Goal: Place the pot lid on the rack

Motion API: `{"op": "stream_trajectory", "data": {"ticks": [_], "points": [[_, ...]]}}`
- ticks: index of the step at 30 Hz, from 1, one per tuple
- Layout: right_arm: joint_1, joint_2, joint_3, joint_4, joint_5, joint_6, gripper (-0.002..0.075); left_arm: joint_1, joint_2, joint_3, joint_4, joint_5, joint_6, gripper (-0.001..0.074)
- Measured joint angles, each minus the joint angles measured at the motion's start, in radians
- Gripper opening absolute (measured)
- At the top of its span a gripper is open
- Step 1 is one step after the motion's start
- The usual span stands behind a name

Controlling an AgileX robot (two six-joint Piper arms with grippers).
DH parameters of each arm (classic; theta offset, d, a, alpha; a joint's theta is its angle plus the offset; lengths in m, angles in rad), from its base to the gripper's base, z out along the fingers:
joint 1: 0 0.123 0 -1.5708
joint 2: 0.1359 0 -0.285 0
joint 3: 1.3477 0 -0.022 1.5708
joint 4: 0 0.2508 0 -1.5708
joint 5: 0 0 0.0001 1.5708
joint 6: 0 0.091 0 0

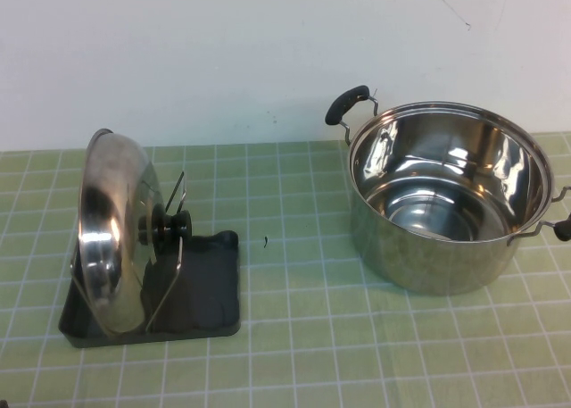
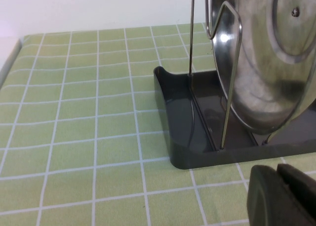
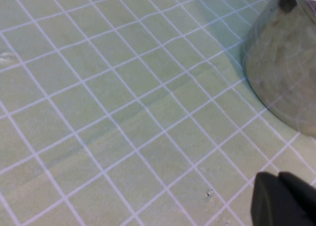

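On the rack [image 1: 214, 292]: one pot lid [image 1: 116, 229] upright | one pot [image 1: 446, 207] apart | left tool [image 2: 284, 196], right tool [image 3: 284, 199]: shut, empty

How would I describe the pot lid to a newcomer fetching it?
On the green tiled mat, left of the open steel pot, sits a dark tray rack. The pot lid stands on edge in its wire prongs: a shiny dome with a black knob.
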Motion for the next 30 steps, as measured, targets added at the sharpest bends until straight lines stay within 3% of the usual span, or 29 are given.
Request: {"op": "stream_trajectory", "data": {"ticks": [9,13,20,26,30], "points": [[-0.002,-0.002,0.016,-0.064,-0.013,-0.024,-0.0001,0.0,0.0,-0.001,0.0,0.0,0.0,-0.0001],[-0.057,-0.039,0.061,-0.068,-0.075,-0.018,-0.0001,0.0,0.0,-0.001,0.0,0.0,0.005,-0.0001],[-0.353,-0.145,0.172,-0.066,-0.348,-0.01,-0.0001,0.0,0.0,-0.001,0.0,0.0,0.005,-0.0001],[-0.619,-0.241,0.233,-0.064,-0.402,-0.007,-0.0001,0.0,0.0,-0.001,0.0,0.0,0.005,-0.0001],[-0.734,-0.318,0.27,-0.062,-0.402,-0.004,-0.0001,0.0,0.0,-0.001,0.0,0.0,0.005,-0.0001]]}}
